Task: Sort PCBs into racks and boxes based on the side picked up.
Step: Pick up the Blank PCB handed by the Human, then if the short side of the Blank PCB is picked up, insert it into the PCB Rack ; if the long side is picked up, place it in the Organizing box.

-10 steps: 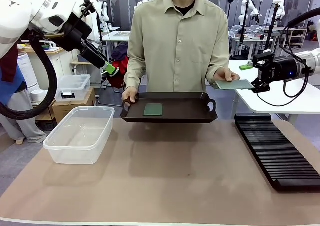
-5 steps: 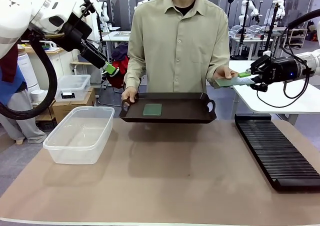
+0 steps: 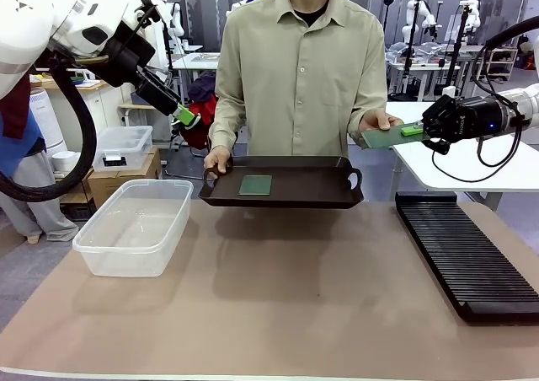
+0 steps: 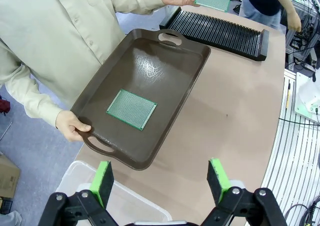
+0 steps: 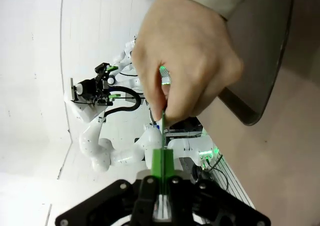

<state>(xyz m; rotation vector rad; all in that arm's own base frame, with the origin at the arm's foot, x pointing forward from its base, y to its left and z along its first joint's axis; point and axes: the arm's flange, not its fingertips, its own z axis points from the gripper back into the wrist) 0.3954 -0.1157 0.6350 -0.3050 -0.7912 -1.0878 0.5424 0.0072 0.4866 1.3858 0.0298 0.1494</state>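
The dark brown plastic handled tray carries a green rectangular circuit board with a fine pale dot grid. Right of the tray are a second green board, the right gripper, black with bright green pads, and a long black ribbed rack. Left of the tray stands a clear translucent plastic tub.

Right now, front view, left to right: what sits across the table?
tub → tray carrying a PCB → second PCB, held up in the person's hand → rack
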